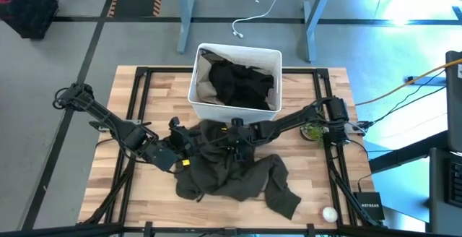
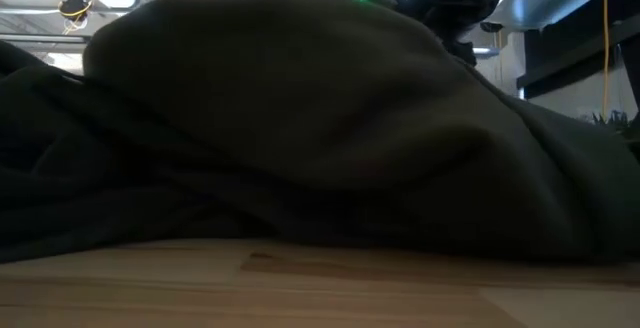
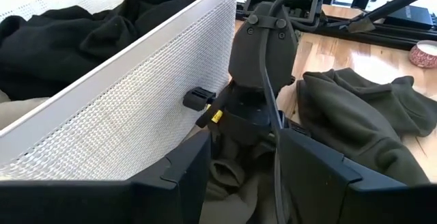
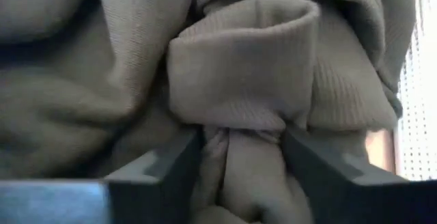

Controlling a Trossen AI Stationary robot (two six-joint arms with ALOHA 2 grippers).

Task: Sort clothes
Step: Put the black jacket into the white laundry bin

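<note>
A dark olive-grey garment [image 1: 231, 168] lies spread across the middle of a wooden table [image 1: 137, 194], just in front of a white bin [image 1: 234, 103]. Black clothes [image 1: 242, 82] already fill the bin, with a pale fabric beside them.

The right gripper [image 4: 239, 159] is down at the garment's edge nearest the bin, its fingers closing on a bunched, ribbed fold of the fabric. The left gripper [image 3: 242, 166] is raised beside the bin's front wall, fingers apart and holding nothing, with the garment under and between them and the right arm's wrist directly ahead.

Risks, as a judgement: the pinch may cover only a small fold, so the heavy, sprawling garment may slip free when lifted. Trailing fabric could drag over the bin's rim or catch the left gripper. The two arms are very close, so they may collide. Fabric also blocks the low camera's view.
</note>
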